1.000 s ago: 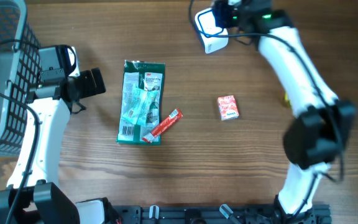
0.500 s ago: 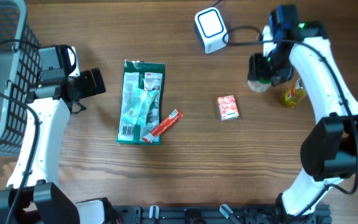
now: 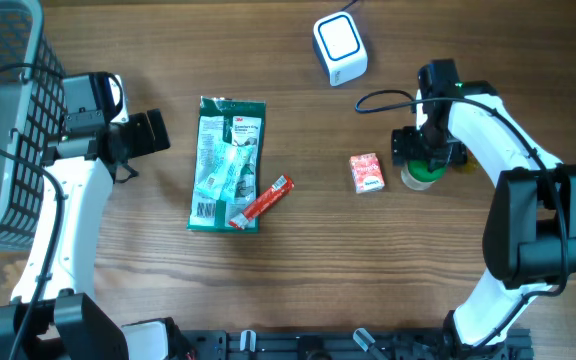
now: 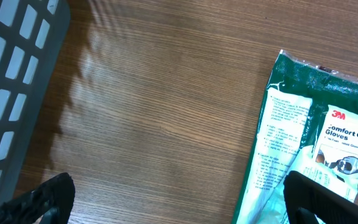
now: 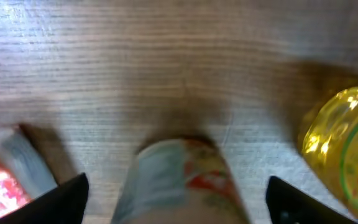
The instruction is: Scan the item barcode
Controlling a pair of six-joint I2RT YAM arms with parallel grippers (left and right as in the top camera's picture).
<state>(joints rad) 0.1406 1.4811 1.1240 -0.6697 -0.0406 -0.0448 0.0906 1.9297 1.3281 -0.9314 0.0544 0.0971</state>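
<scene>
Far left stands the basket (image 3: pixel 13 50), which has no part in this step. Your left gripper (image 3: pixel 163 133) hangs spread and empty near the glove pack (image 3: pixel 228 165), so leave it there. The scanner (image 3: pixel 340 47) sits well apart from your right gripper (image 3: pixel 423 160). That gripper hovers with its fingers wide on either side of the can (image 5: pixel 179 180), touching neither flank as far as the wrist view shows. The can stands upright between the bottle (image 5: pixel 344 143), just beside it, and the red box (image 3: pixel 367 172) on the other side.

I judge the step in hand to be the release of the can. Open fully, rise straight up clear of its round wall, and keep the outer finger off the bottle. The can's barcode is not visible, so find it before you face the scanner. The stick (image 3: pixel 265 202) touches the pack and is no concern.
</scene>
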